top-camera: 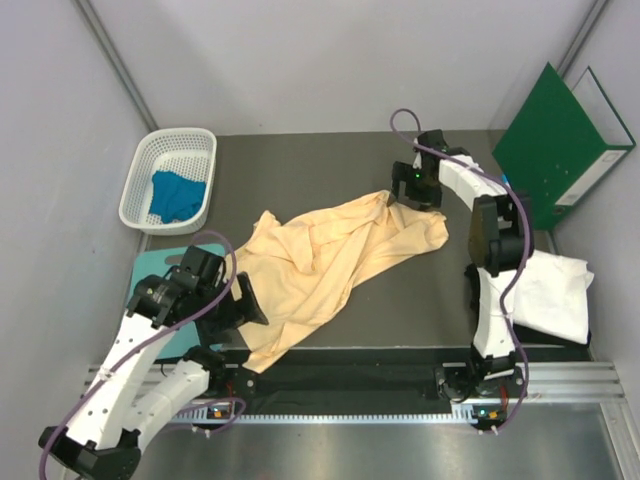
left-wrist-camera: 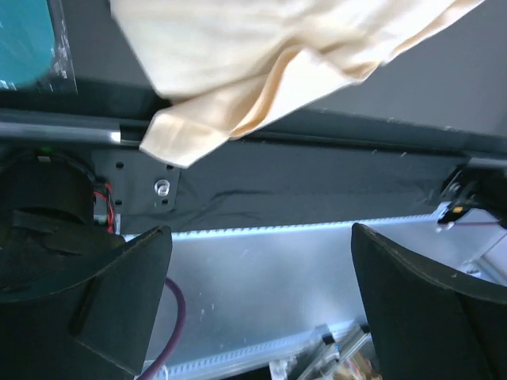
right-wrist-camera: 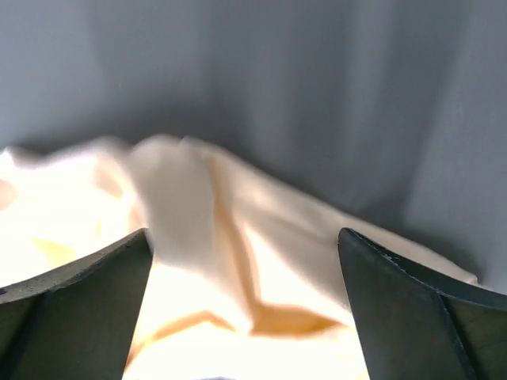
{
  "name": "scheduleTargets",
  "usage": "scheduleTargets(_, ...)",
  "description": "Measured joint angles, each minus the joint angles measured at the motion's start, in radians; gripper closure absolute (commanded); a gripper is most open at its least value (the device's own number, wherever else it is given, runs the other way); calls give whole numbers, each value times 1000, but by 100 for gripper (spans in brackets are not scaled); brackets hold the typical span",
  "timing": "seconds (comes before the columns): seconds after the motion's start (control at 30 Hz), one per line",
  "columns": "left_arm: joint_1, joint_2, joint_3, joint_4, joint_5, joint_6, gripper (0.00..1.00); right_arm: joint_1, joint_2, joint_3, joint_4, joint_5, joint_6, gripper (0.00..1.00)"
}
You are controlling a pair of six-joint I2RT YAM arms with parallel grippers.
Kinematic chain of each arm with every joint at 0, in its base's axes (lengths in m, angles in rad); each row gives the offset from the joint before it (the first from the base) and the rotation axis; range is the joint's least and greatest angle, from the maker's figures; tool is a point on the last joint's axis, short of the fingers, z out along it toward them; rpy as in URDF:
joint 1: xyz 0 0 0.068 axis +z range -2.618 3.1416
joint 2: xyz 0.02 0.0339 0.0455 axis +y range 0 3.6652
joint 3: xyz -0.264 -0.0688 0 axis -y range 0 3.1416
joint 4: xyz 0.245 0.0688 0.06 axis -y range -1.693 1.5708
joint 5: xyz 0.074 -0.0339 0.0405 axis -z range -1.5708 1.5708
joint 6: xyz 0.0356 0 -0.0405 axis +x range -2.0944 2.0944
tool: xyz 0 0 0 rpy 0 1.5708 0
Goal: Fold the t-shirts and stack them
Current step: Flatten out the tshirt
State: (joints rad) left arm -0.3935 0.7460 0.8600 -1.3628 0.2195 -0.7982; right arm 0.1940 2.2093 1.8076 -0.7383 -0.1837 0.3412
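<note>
A large peach-yellow t-shirt (top-camera: 320, 265) lies crumpled across the middle of the dark table. It also shows in the left wrist view (left-wrist-camera: 261, 55) and the right wrist view (right-wrist-camera: 238, 237). My left gripper (top-camera: 248, 305) is open and empty beside the shirt's near-left end; in its own view (left-wrist-camera: 261, 301) nothing lies between the fingers. My right gripper (top-camera: 400, 190) is open just over the shirt's far right corner, with cloth showing between its fingers (right-wrist-camera: 245, 317). A blue t-shirt (top-camera: 178, 195) lies in a white basket. A white t-shirt (top-camera: 550, 290) lies at the right edge. I see a dark t-shirt under it.
The white basket (top-camera: 140, 200) stands at the back left. A stiff green folder (top-camera: 560, 140) leans at the back right. A teal board (top-camera: 160, 262) lies under my left arm. A dark wrinkled strip (left-wrist-camera: 301, 190) and metal rails (top-camera: 560, 385) run along the front edge.
</note>
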Motion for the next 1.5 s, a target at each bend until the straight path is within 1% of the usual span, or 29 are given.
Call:
scheduleTargets(0.1,0,30,113,20,-47,13,1,0,-107,-96,5,7,-19,0)
scheduleTargets(0.2,0,99,161,105,-79,34,1,0,-207,-147,19,16,-36,0)
scheduleTargets(0.33,-1,328,204,232,-119,74,1,-1,-291,-172,27,25,-55,0)
scheduleTargets(0.47,-1,615,314,354,-183,137,1,-4,-312,-187,41,24,-64,0)
scheduleTargets(0.67,-1,935,576,443,-260,227,1,-10,-312,-224,39,20,-69,0)
scheduleTargets(0.8,-1,1076,704,470,-289,268,1,-15,-312,-229,45,12,-69,0)
scheduleTargets(0.97,-1,1233,872,470,-285,303,1,-30,-314,-258,56,5,-69,0)
scheduleTargets(1.1,-1,1308,922,470,-288,326,1,-46,-314,-282,58,0,-69,0)
scheduleTargets(1.13,-1,1325,927,468,-288,335,3,-48,-314,-283,58,0,-69,0)
scheduleTargets(1.2,-1,1350,932,464,-280,349,15,-53,-314,-283,60,-2,-69,0)
scheduleTargets(1.23,-1,1359,935,460,-275,354,37,-54,-314,-283,60,-3,-69,0)
scheduleTargets(1.27,-1,1368,938,457,-266,360,48,-56,-314,-283,59,-3,-69,0)
scheduleTargets(1.3,-1,1374,938,455,-259,361,63,-58,-314,-283,59,-5,-69,0)
scheduleTargets(1.37,-2,1375,927,452,-245,375,100,-61,-314,-283,60,-6,-69,0)
scheduleTargets(1.5,-8,1323,835,466,-221,382,100,-67,-314,-283,60,-10,-69,0)
